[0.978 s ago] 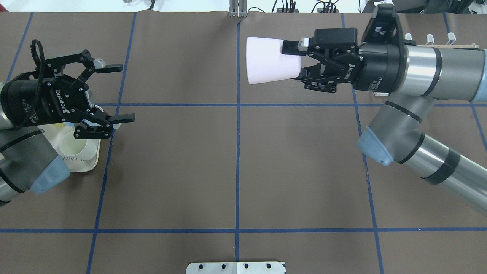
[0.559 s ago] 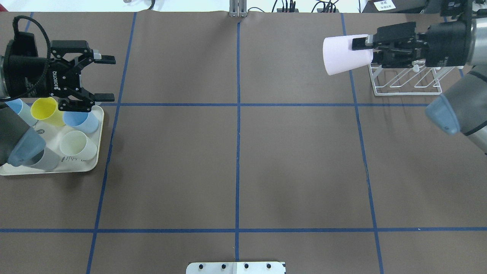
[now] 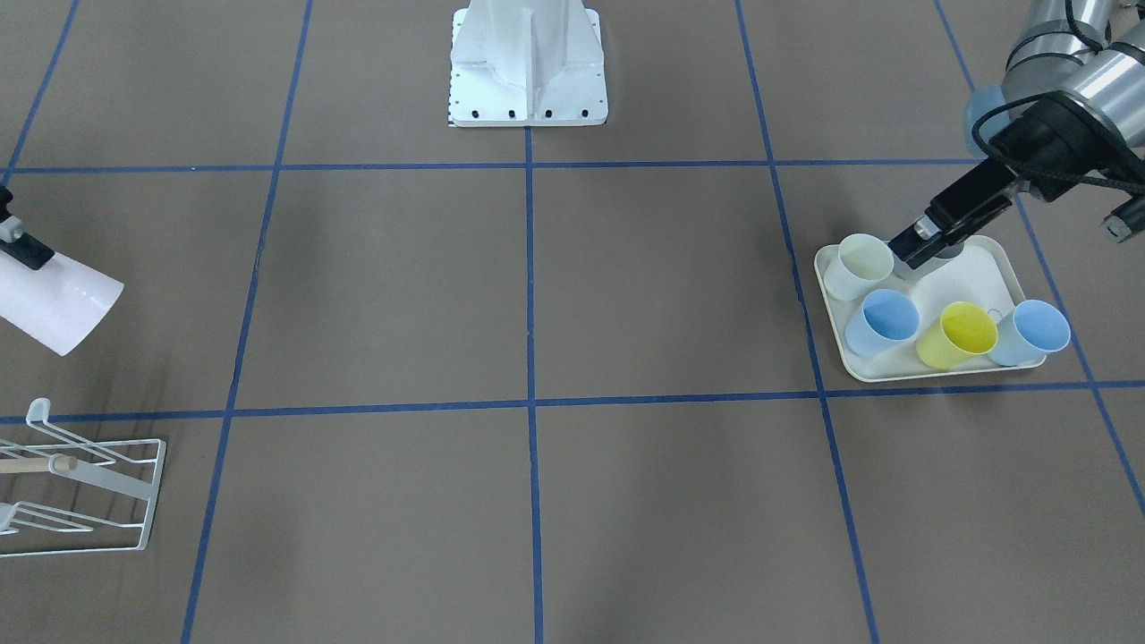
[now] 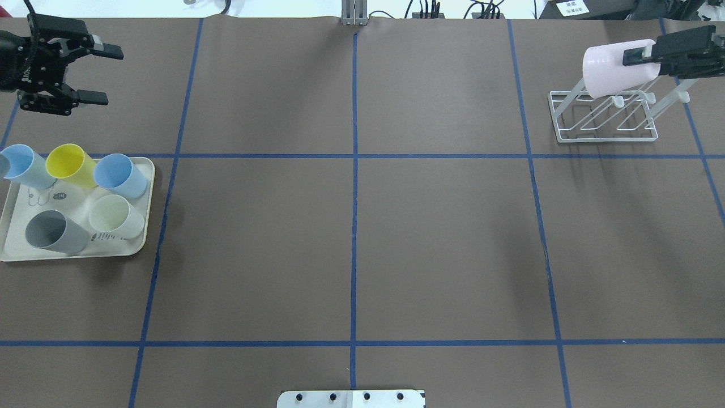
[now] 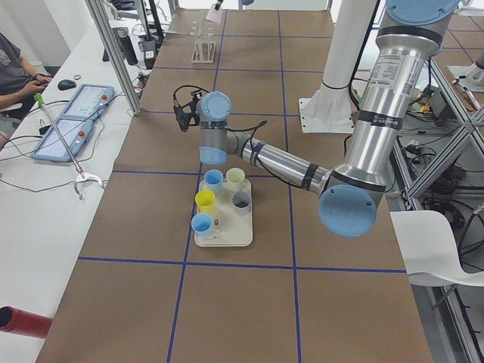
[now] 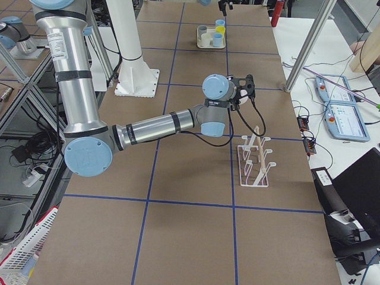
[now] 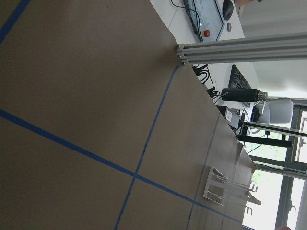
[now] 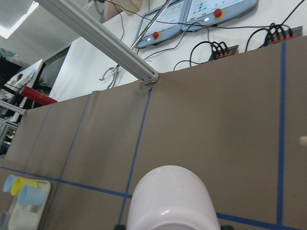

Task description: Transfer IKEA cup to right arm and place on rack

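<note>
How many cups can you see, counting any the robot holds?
6. Five stand on the cream tray: two light blue, one yellow, one pale green, one grey. The pink cup is held near the rack by the fingers of the right gripper.

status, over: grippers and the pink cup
Right gripper shut on pink cup, left gripper open. Cup aloft near rack, not placed. Nothing seen between them.

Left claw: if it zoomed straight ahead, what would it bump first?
The way looks free: the left claw has bare table before it. What it would meet first can't be told, as depth is unclear.
</note>
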Controlling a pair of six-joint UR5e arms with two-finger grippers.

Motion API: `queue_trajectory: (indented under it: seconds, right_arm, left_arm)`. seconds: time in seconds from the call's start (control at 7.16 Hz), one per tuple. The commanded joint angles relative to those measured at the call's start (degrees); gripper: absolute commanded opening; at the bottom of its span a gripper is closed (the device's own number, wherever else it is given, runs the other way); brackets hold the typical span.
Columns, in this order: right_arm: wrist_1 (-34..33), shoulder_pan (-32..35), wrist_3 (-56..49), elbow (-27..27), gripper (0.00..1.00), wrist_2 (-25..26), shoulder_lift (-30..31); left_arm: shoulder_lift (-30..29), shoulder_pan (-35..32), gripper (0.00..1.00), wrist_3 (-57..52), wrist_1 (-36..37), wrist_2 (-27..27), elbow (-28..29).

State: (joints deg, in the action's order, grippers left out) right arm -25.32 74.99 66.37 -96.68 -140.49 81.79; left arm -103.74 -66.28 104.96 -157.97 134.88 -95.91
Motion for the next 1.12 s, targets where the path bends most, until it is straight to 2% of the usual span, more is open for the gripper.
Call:
queue_trajectory:
  seconds: [0.0,0.14,0.42,0.56,0.84,0.98]
  right_arm:
    - [-13.5,1.5,-17.2,-0.3,0.14,0.9,1.3]
    - [-20.7,2.5,-24.7,-0.7,0.14,1.4,1.1]
    - [-36.1,3.8,-38.6,-1.9,0.13,0.8,0.7]
    - [-41.9,2.5,-40.3,-3.1,0.13,1.2,-0.1]
    - [-47.1,1.7,-42.3,-3.2,0.12,0.7,-2.1]
    - [-50.5,1.6,-46.7,-3.1,0.12,1.1,-2.7]
  left_arm:
    - [0.1,-0.7,1.0,-9.6,6.9,-0.3,0.1]
    - [0.1,-0.8,1.0,-11.9,9.2,-0.4,0.0]
    - [0.4,-0.6,1.0,-12.4,9.5,-0.5,0.4]
    - [1.1,-0.4,1.0,-12.4,9.5,-1.2,0.3]
    - [2.0,-0.3,1.0,-12.4,9.4,-3.1,0.1]
    - [2.1,-0.2,1.0,-12.4,9.4,-3.1,0.1]
